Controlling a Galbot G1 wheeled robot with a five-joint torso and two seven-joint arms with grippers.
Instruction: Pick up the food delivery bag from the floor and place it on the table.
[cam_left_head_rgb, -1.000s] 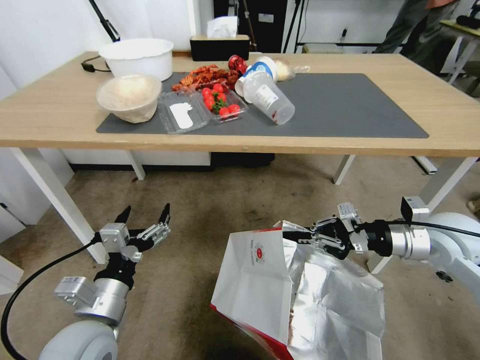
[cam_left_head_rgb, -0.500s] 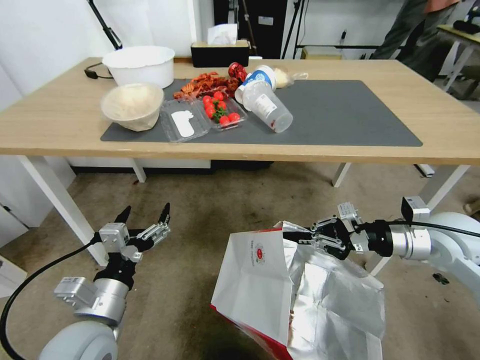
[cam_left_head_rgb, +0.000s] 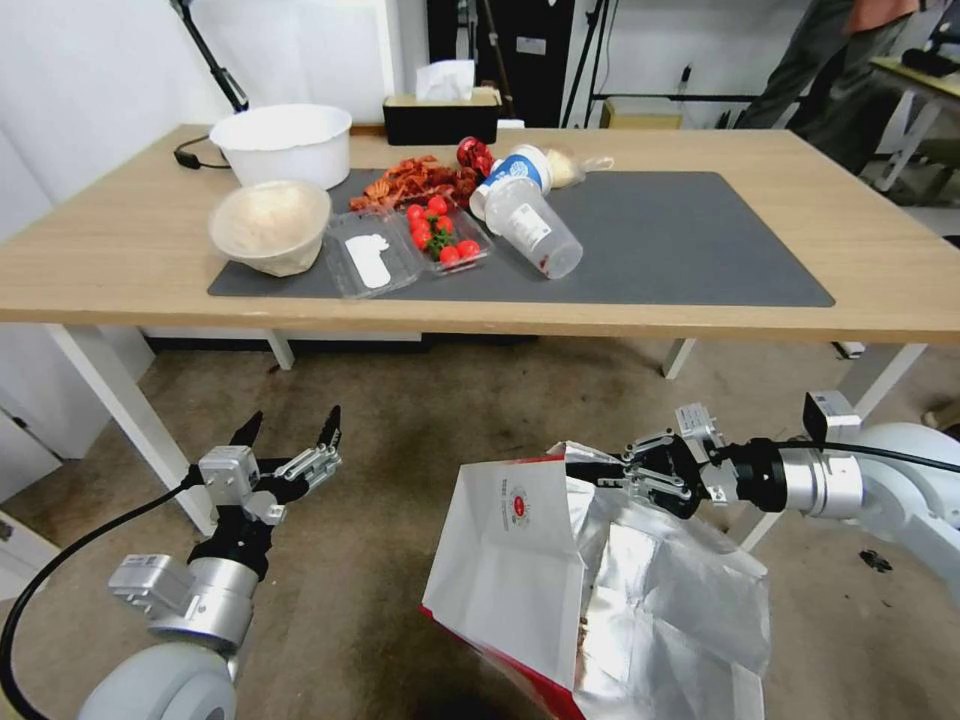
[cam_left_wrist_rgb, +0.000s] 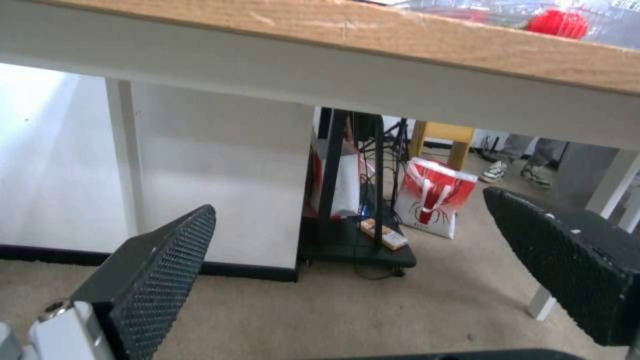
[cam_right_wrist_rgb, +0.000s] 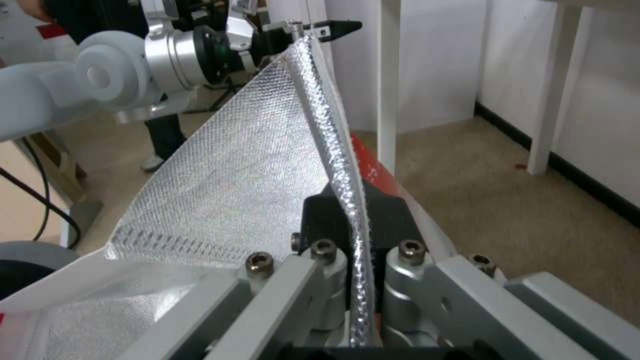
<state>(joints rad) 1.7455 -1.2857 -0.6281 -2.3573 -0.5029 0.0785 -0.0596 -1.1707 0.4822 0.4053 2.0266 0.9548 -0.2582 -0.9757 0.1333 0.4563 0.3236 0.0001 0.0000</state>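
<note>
The food delivery bag (cam_left_head_rgb: 510, 570), white and red with a silver foil lining, hangs open in front of me above the floor (cam_left_head_rgb: 420, 420); its bottom runs out of the lower edge of the head view. My right gripper (cam_left_head_rgb: 610, 475) is shut on the bag's top rim, and in the right wrist view the foil rim (cam_right_wrist_rgb: 333, 150) runs between its fingers (cam_right_wrist_rgb: 387, 220). My left gripper (cam_left_head_rgb: 290, 430) is open and holds nothing, low at the left, apart from the bag; its fingers (cam_left_wrist_rgb: 153, 270) stand wide apart below the table's edge (cam_left_wrist_rgb: 333, 45). The table (cam_left_head_rgb: 880, 260) stands ahead.
The left half of the grey mat (cam_left_head_rgb: 700, 240) carries a beige bowl (cam_left_head_rgb: 270, 222), clear trays of strawberries (cam_left_head_rgb: 440, 225) and a tipped cup (cam_left_head_rgb: 535, 225); a white tub stands on the bare wood behind. White table legs (cam_left_head_rgb: 110, 400) flank me. A small red and white bag (cam_left_wrist_rgb: 433, 202) stands far beyond the table.
The whole head view has shifted: the table sits lower in the picture, so the camera moved. Both arms and the bag keep their places in the picture.
</note>
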